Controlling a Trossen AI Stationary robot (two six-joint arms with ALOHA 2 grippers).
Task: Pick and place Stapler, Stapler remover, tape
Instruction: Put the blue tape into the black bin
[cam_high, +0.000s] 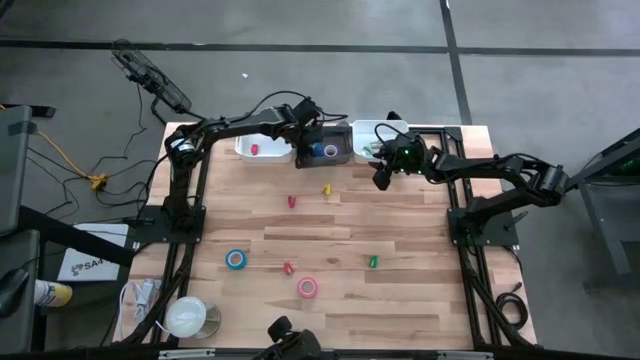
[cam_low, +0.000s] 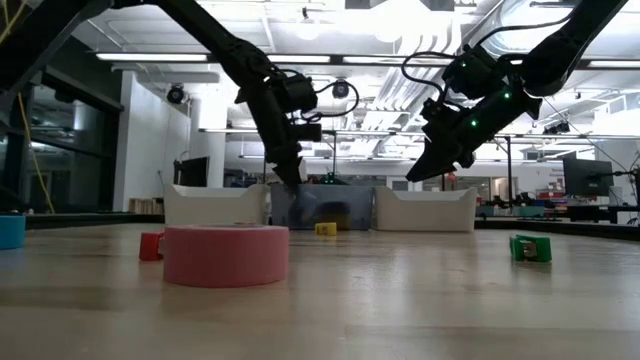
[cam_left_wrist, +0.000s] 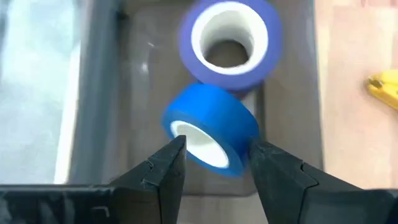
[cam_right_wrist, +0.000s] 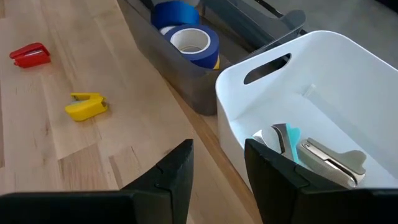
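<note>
We work at a wooden table in a large workshop with bright ceiling lights, and three bins stand in a row along its far edge: a white bin on the left, a grey bin in the middle and another white bin on the right. Our left gripper hangs over the grey bin with its jaws parted around a blue roll, which lies tilted on its side between the fingers; we judge this to be the moment of release, since the roll sits low in the bin and leans on a purple roll just to the right of it. Whether the fingers touch the blue roll we cannot tell. Our right gripper hovers above the table edge beside the right bin, jaws apart and holding nothing, seemingly waiting its turn; a stapler and a teal-handled piece already lie in that bin. Well apart from both grippers, on the near half of the table, a teal roll and a pink roll remain to be collected, among small red, yellow and green pieces.
</note>
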